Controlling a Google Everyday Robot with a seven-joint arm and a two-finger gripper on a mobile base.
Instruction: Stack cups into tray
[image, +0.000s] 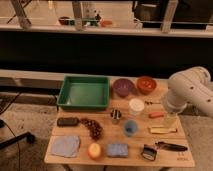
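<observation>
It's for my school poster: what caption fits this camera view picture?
Gripper hangs over the right side of the table; steel cup and blue cup stand outside the green tray.

I log on table (170, 159): purple bowl (123, 86) beside orange-red bowl (146, 84), back; blue cloth (65, 146) front-left; dark grapes (93, 128); blue sponge (117, 149).

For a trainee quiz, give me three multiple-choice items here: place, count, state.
1. Over which part of the wooden table is the robot's pincer? A left end; B right side; C middle.
2. How many bowls stand right of the large rectangular green plastic tray? A one; B two; C four.
3. The short shiny steel cup and light-blue plastic cup are: A stacked in the tray; B apart on the table; C tipped over.
B: under the white arm. B: purple round bowl, orange-red round bowl. B: both stand before the tray.
</observation>
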